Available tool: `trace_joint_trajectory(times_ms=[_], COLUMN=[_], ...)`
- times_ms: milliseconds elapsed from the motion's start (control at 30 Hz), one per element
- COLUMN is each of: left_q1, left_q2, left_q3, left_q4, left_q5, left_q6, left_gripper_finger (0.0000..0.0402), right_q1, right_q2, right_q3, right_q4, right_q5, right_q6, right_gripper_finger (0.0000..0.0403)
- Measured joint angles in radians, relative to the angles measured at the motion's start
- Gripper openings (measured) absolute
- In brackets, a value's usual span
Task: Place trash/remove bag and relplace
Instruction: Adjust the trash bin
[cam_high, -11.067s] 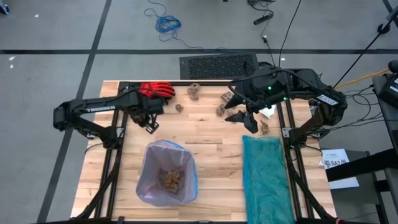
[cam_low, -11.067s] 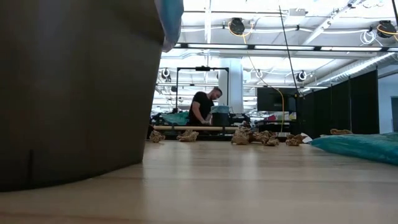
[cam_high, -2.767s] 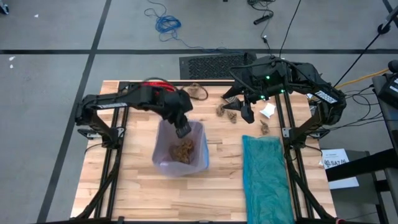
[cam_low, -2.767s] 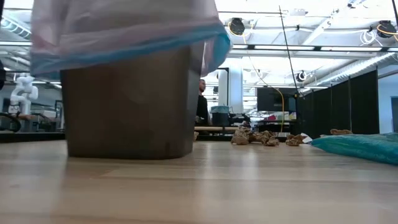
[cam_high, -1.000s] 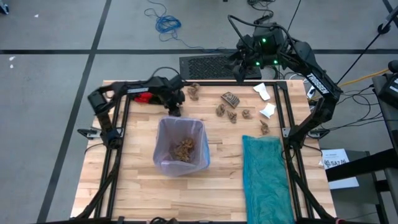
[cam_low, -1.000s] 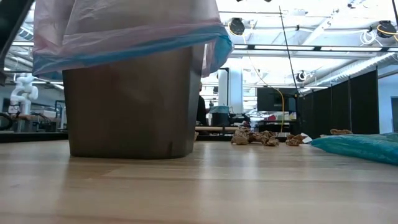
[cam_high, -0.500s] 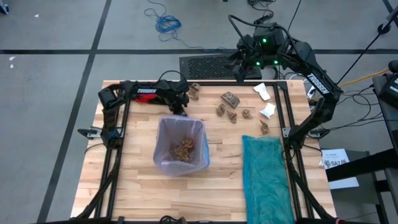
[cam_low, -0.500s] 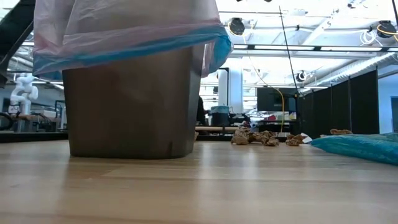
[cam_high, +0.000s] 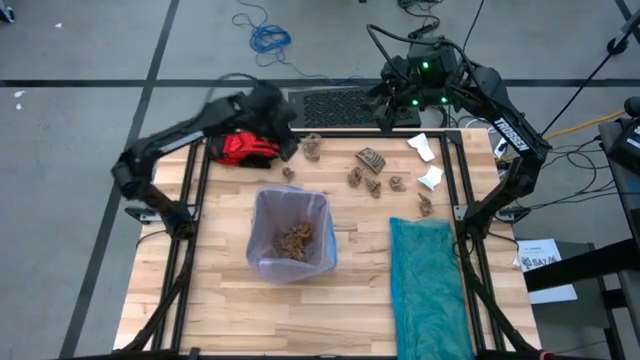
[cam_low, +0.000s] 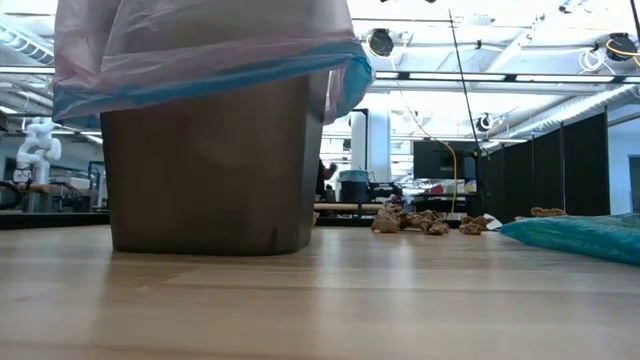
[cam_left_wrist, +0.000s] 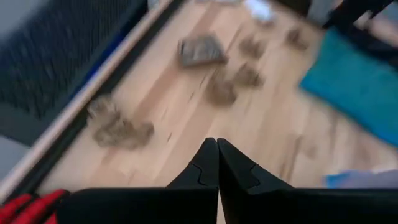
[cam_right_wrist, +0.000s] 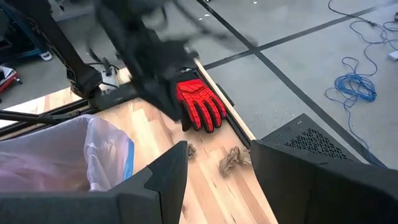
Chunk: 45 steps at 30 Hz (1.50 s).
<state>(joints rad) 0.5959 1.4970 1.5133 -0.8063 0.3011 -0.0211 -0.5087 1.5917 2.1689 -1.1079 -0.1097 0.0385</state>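
Observation:
The brown bin (cam_low: 205, 170) stands left of the table's middle, the pale lilac-pink bag (cam_high: 262, 215) folded over its rim (cam_low: 200, 50). Tan trash (cam_high: 293, 240) lies inside it. More tan lumps (cam_high: 313, 146) (cam_high: 288, 172) (cam_high: 370, 160) (cam_left_wrist: 121, 127) and white scraps (cam_high: 420, 147) lie along the far half of the table. My left gripper (cam_left_wrist: 216, 146) is shut with nothing in it, raised above the far left (cam_high: 290, 148), between the red glove and the nearest lump. My right gripper (cam_right_wrist: 217, 180) hangs open high over the far edge (cam_high: 385, 115).
A red glove (cam_high: 245, 148) lies at the far left beside the rail. A teal-green plastic bag (cam_high: 430, 285) lies flat along the right side. Black frame rails (cam_high: 190, 250) run along both table sides. Bare wood shows near the front edge.
My left gripper has risen from well above the table by the bin's far rim and now points less steeply down. The small lump beside the bin stays on the table. The right arm has moved from over the lumps to the far edge.

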Motion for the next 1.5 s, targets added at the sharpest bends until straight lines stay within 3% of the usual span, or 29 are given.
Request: trace_joint_trajectory(times_ms=[367,500,600,733,900,1067,1200,1367,1500], left_q1=[-0.083,-0.125,-0.147,-0.170,-0.166,-0.135,-0.122,-0.117,-0.117], left_q2=[-0.175,-0.191,-0.189,-0.198,-0.247,-0.290,-0.302,-0.303,-0.303], left_q3=[0.120,0.127,0.126,0.126,0.126,0.126,0.126,0.126,0.125], left_q4=[-0.118,-0.235,-0.321,-0.413,-0.422,-0.412,-0.412,-0.414,-0.413], left_q5=[0.200,0.205,0.180,0.081,-0.003,-0.028,-0.053,-0.065,-0.067], left_q6=[0.000,0.000,0.001,0.001,-0.007,-0.027,-0.046,-0.049,-0.044], left_gripper_finger=[0.0000,0.0000,0.0000,0.0000,0.0000,0.0000,0.0000,0.0000,0.0000], right_q1=[0.000,-0.001,0.013,0.048,0.081,0.102,0.143,0.193,0.226], right_q2=[0.000,0.000,0.015,0.100,0.256,0.371,0.415,0.454,0.464], right_q3=[0.000,0.000,0.000,0.001,-0.001,-0.001,0.000,-0.001,0.000], right_q4=[0.006,0.006,0.005,0.004,-0.026,-0.058,-0.065,-0.088,-0.094], right_q5=[-0.002,-0.125,-0.239,-0.233,-0.243,-0.501,-0.640,-0.674,-0.766], right_q6=[-0.020,-0.017,-0.015,-0.042,-0.104,-0.107,-0.104,-0.107,-0.104], right_gripper_finger=[0.0169,0.0169,0.0168,0.0145,0.0080,0.0009,0.0008,0.0002,0.0001])
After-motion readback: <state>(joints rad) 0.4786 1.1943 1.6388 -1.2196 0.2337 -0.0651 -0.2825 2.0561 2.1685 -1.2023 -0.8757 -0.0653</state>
